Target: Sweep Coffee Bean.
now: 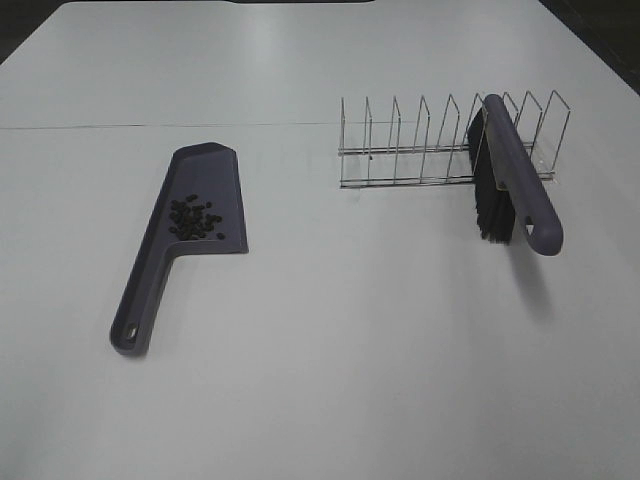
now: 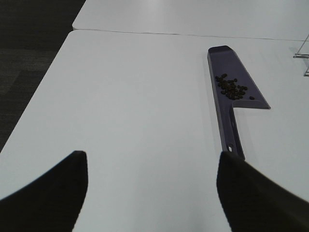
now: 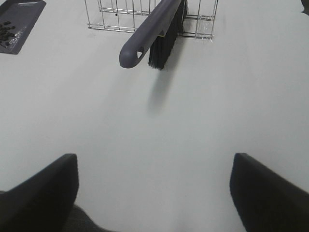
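Since the coffee bean (image 1: 194, 218) cluster already lay inside the dustpan (image 1: 205, 170) at about nine o'clock on the desk (image 1: 350, 330), and the brush (image 1: 515, 180) sat propped in the wire rack (image 1: 400, 150) at about two o'clock, you seemed to have little sweeping left. Your left claw (image 2: 152, 188) and right claw (image 3: 154, 191) both stood wide apart and held nothing, well back from everything. You would have done best to keep the pan level so no beans rolled off its open lip.
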### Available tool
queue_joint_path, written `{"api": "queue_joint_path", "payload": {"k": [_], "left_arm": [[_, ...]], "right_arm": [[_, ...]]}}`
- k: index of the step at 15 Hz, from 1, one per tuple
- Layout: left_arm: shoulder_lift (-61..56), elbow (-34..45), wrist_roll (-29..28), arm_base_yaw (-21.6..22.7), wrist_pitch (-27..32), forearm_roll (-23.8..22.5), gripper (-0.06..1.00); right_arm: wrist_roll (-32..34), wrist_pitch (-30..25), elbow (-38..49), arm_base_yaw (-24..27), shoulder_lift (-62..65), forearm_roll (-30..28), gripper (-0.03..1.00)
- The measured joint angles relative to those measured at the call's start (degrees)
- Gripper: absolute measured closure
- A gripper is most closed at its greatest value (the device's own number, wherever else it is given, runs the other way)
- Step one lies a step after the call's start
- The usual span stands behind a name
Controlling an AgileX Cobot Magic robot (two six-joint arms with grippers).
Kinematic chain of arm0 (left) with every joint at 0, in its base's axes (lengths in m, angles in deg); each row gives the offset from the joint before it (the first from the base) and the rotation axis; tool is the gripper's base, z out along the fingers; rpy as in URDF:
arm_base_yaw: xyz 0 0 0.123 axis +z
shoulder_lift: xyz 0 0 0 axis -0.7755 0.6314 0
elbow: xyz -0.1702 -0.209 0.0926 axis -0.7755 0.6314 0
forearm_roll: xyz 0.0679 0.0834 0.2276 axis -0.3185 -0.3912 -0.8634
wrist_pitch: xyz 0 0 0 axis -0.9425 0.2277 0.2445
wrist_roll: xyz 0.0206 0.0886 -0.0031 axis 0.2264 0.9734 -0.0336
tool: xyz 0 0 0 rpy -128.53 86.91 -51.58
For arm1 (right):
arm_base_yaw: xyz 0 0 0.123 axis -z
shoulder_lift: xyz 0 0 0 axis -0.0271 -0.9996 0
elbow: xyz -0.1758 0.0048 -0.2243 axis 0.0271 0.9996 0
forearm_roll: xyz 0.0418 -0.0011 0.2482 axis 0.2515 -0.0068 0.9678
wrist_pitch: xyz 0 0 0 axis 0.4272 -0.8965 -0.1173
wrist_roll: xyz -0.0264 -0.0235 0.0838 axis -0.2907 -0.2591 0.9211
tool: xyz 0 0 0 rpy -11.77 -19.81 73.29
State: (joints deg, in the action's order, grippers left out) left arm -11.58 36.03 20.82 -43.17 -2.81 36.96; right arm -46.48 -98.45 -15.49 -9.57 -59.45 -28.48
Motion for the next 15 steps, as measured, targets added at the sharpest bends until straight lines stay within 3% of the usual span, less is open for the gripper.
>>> {"api": "queue_joint_path", "payload": {"k": [15], "left_arm": [[0.0, 0.0, -0.06, 0.0, 0.0, 0.0, 0.26]], "right_arm": [[0.0, 0.0, 0.0, 0.0, 0.0, 0.0, 0.22]]}}
